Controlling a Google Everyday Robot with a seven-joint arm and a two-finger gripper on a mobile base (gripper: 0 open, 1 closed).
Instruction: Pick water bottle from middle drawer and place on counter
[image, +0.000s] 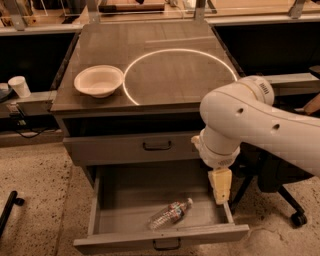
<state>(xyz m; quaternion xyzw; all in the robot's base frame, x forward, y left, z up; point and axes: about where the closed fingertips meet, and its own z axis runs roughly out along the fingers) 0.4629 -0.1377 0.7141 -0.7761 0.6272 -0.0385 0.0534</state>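
Note:
The water bottle (170, 214) lies on its side on the floor of the open middle drawer (125, 197), near the front, cap pointing right. My gripper (220, 192) hangs from the white arm over the drawer's right wall, to the right of the bottle and above it, apart from it. The counter (145, 55) above shows a bright circle.
A white bowl (98, 80) sits on the counter's left side. A closed grey drawer front (135, 147) with a dark handle is above the open drawer. A white cup (20, 86) stands on the left ledge. An office chair base (295, 217) is at the right.

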